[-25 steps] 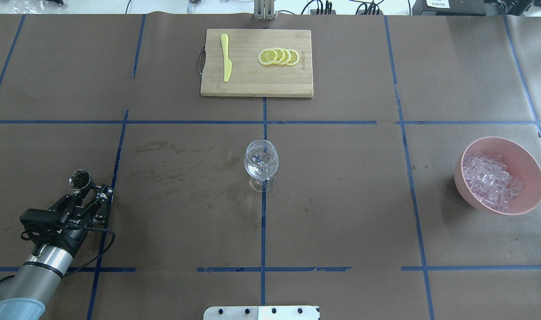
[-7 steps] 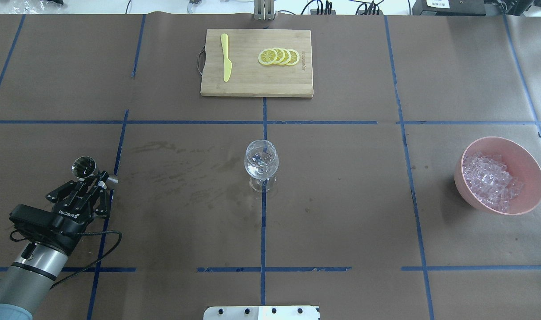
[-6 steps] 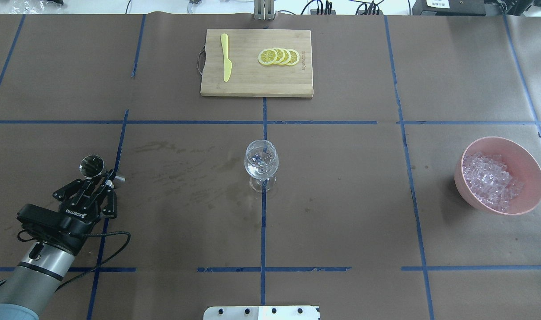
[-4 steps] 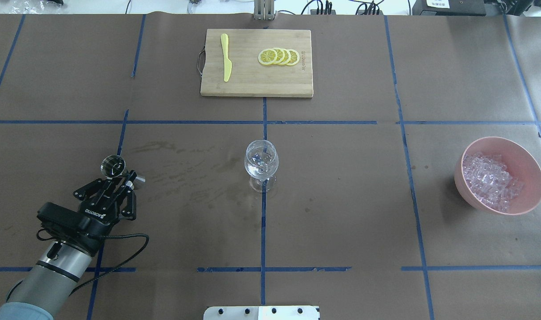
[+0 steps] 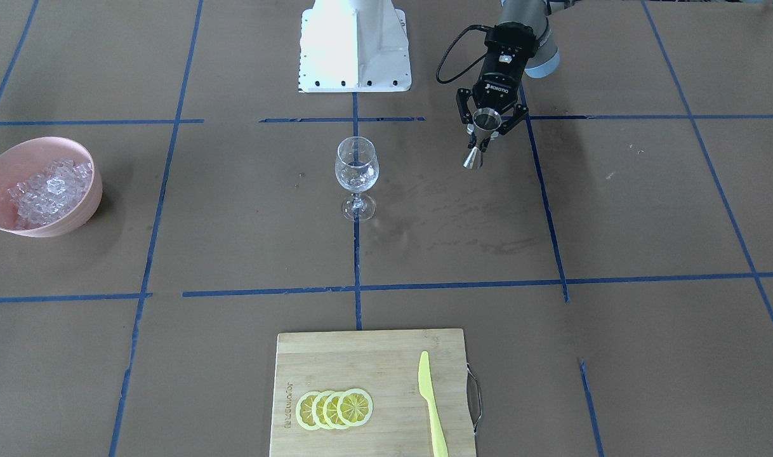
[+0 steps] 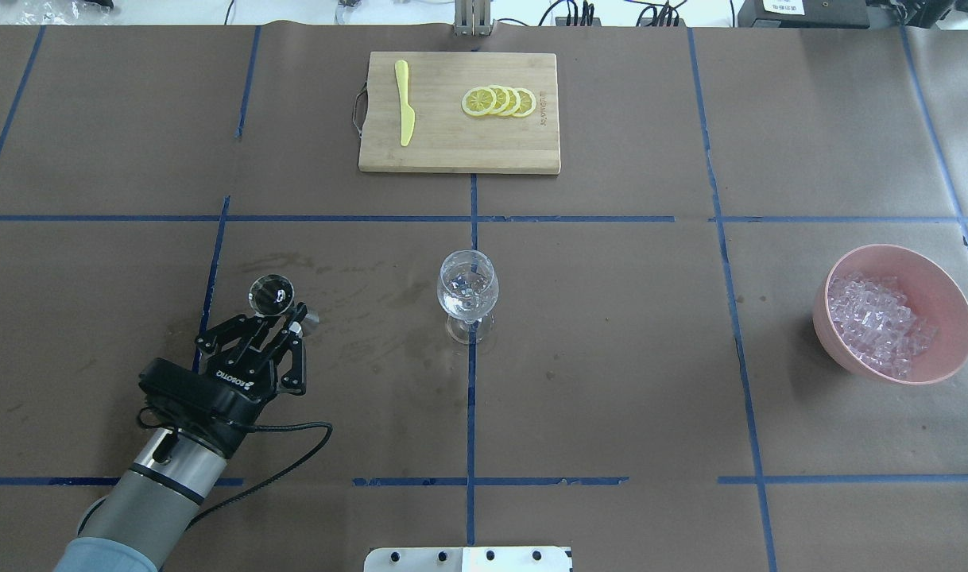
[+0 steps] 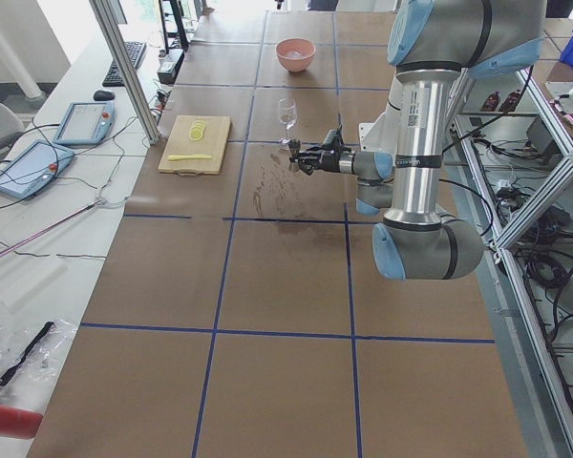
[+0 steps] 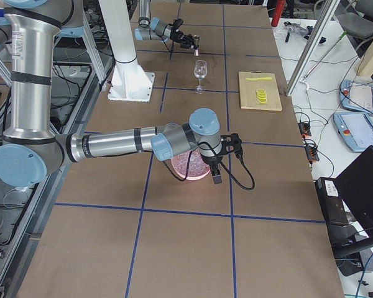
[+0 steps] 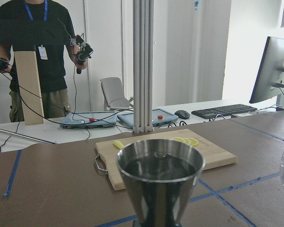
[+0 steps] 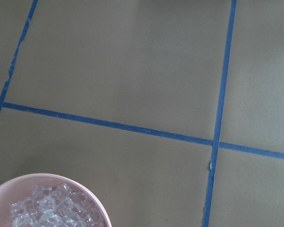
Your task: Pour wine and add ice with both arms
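The left gripper (image 6: 287,316) is clamping its fingers on one steel jigger (image 6: 271,292); bare table (image 6: 611,357) is lying open between it and the single wine glass (image 6: 467,287). The ice (image 6: 873,322) is sitting in one pink bowl (image 6: 943,292) far right, with the right gripper (image 8: 216,179) hanging beside it; its fingers are standing wide open.

overhead cam looks down from behind the base (image 6: 468,558), the front one faces it across the table (image 6: 611,357), so the cutting board (image 6: 452,147) flips top to bottom. side cams shoot along the table from each end, both catching the wine glass (image 7: 286,113); wrist cams sit close, left level over the jigger (image 9: 160,177), right above the bowl (image 10: 52,178).
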You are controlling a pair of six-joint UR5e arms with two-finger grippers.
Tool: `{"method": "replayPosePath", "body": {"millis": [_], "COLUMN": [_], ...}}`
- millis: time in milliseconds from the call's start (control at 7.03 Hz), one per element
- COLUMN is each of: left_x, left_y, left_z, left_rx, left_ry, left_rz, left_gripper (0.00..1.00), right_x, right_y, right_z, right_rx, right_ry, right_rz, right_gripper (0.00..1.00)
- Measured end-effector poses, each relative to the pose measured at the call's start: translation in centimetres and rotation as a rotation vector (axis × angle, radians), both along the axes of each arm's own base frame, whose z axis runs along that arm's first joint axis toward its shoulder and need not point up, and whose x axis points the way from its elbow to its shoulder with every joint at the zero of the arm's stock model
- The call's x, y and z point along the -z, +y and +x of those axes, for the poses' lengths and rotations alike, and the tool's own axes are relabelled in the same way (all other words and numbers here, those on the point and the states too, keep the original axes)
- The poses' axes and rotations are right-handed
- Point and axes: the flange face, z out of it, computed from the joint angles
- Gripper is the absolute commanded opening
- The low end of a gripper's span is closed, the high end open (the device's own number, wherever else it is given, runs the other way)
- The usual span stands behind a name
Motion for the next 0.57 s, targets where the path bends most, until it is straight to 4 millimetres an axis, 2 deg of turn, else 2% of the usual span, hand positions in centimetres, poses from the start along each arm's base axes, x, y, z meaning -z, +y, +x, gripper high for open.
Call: {"method": "replayPosePath", "body": {"millis": [569], "left_x": [8.8], "left_y": [-0.5], "left_z": [5.5], "left_rx": [0.008], "left_ry": [-0.121], "left_rz": [0.017], "left_gripper": [0.0], "right_x": [-0.1], "right_y": [0.0], "right_z": [0.0], "right_rx": [-0.001], "right_ry": [0.0], "right_rz": [-0.004], "right_gripper": [1.0]}}
